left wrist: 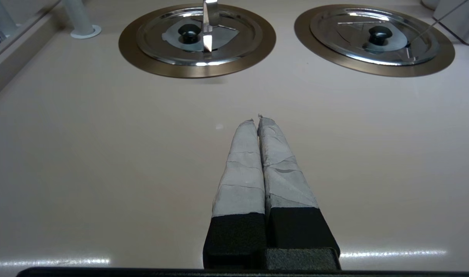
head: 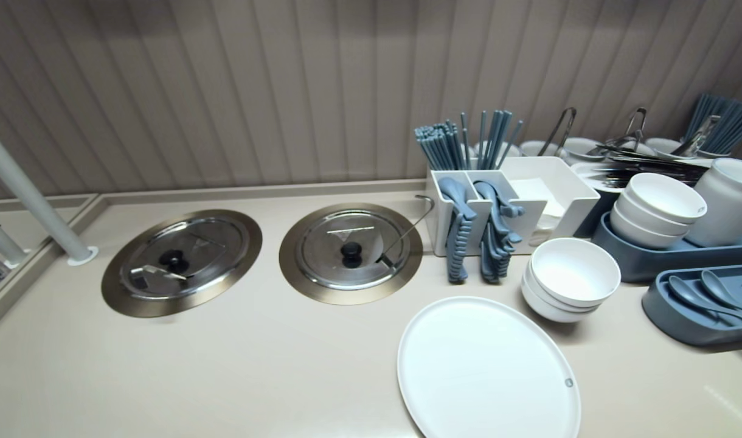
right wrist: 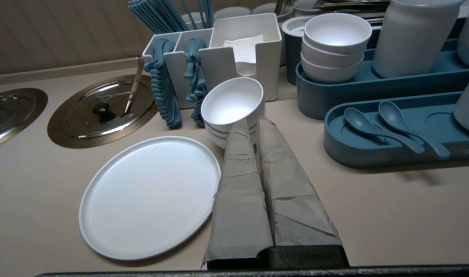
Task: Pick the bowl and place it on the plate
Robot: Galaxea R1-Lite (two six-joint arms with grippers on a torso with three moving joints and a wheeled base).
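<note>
Right hand (right wrist: pixel 251 121), fingers pressed together, is hovering beside the white plate (right wrist: pixel 150 192), pointing at the stacked bowls (right wrist: pixel 232 102) just behind the plate. Left hand (left wrist: pixel 256 118), likewise pressed together, is hanging well left of the plate. Nothing is being held; all the work is lying ahead.

— What's sitting on the beige worktop (head: pixel 225 365)?
— A white plate (head: pixel 486 371) at five o'clock. Stacked bowls (head: pixel 572 277) at its one, a blue spoon tray (head: pixel 660 307) at its two.
— Further left?
— Two sunken steel lids, right lid (head: pixel 350 252) and left lid (head: pixel 182 261), around its ten.
</note>
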